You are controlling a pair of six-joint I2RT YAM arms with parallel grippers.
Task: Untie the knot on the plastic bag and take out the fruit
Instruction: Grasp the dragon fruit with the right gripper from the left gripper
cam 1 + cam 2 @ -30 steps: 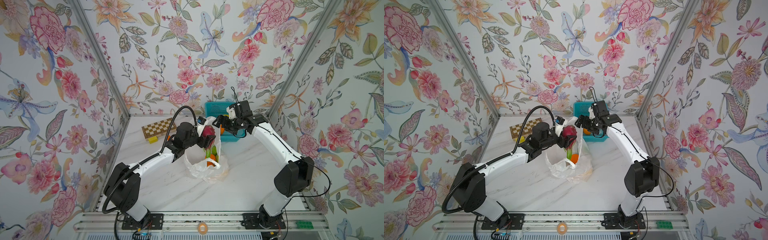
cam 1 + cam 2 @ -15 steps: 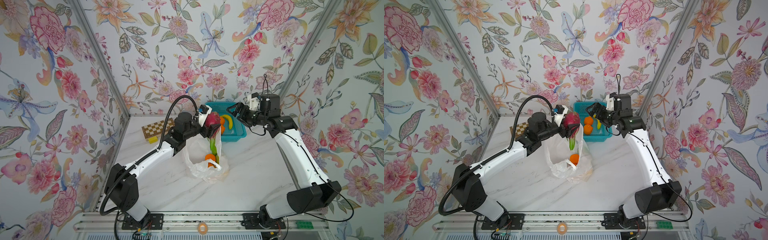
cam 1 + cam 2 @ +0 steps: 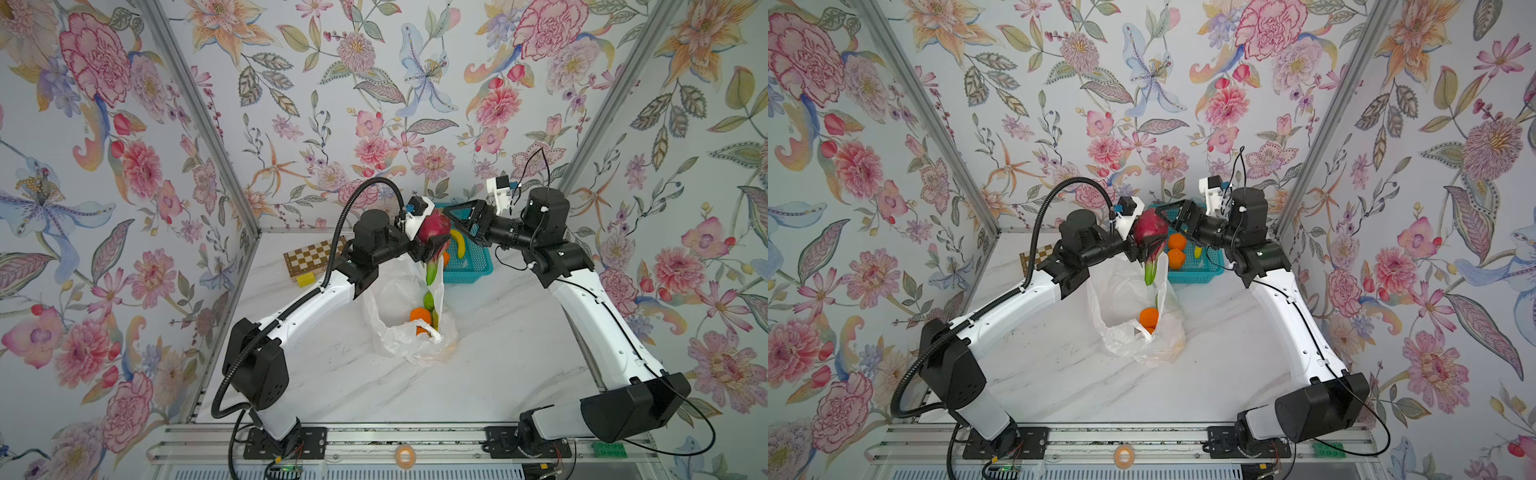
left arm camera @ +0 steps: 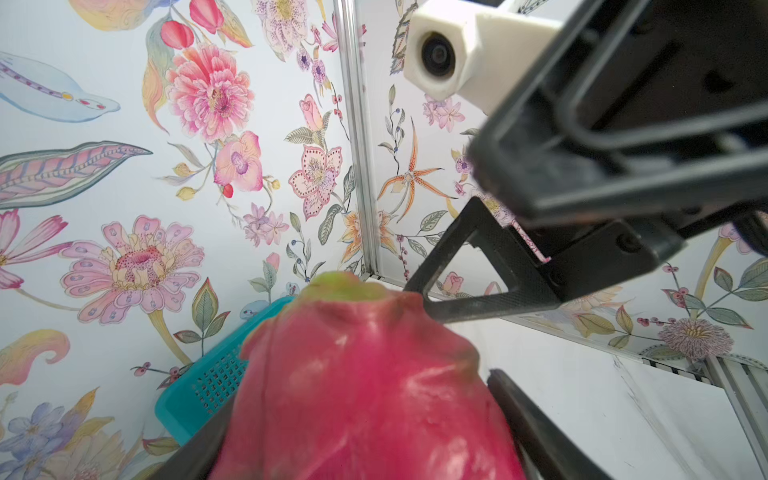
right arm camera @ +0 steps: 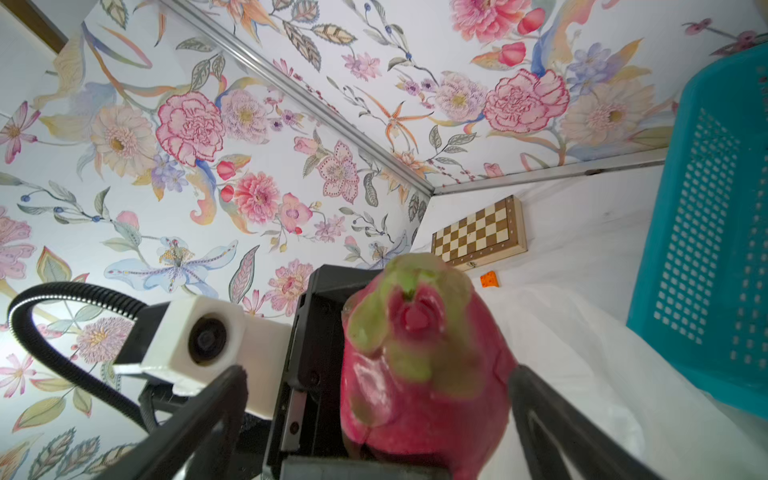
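Just beside the teal basket (image 3: 473, 266), the dragon fruit (image 3: 433, 226) hangs pinched in my left gripper (image 4: 363, 428); my right gripper (image 3: 452, 219) holds its fingers spread either side of it. I judge it heavy, waxy, bruisable: take the broad belly, never the green tips.

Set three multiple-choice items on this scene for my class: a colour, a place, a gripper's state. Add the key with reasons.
1. The basket is: A red; B teal; C white.
2. The dragon fruit is: A in the basket; B on the table; C in the left gripper.
3. The right gripper is: A open; B shut on the basket; C shut on the dragon fruit.
Key: 1 B, its mesh walls are teal. 2 C, that gripper's fingers clamp it in mid-air. 3 A, its fingers stand apart, beside the dragon fruit.
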